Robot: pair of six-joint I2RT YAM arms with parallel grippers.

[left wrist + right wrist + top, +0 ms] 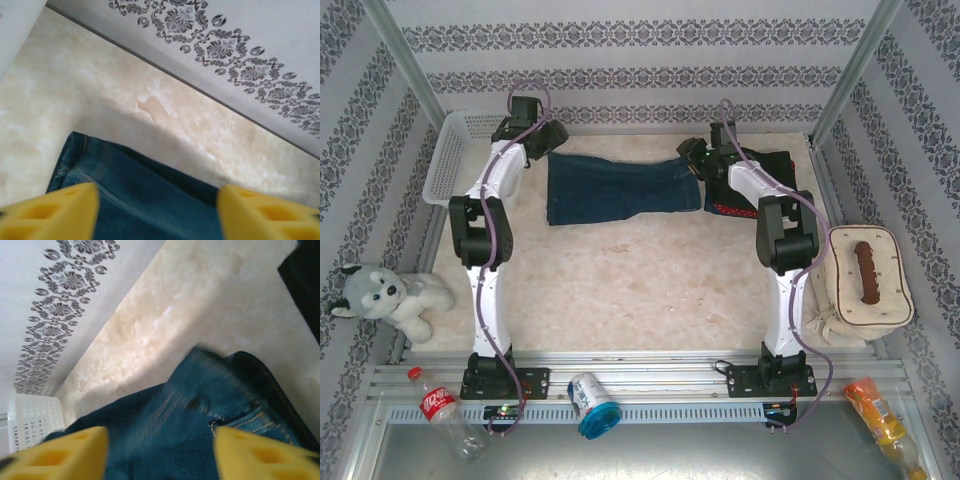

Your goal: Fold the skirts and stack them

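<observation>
A dark blue denim skirt [620,188] lies spread at the back of the table. My left gripper [542,135] hovers over its far left corner; in the left wrist view the denim [150,200] lies between the open yellow fingers [55,212]. My right gripper [698,158] is over the skirt's right end, by the waistband [250,405], its yellow fingers [265,455] spread wide over the denim [165,440]. To the right lies a pile with the black skirt [775,165] on top and a red polka-dot edge [728,209] below.
A white mesh basket [455,150] stands at the back left. A plush husky [390,298] sits at the left edge, a beige bag [865,275] at the right. A bottle [445,410] and can [592,402] lie on the front rail.
</observation>
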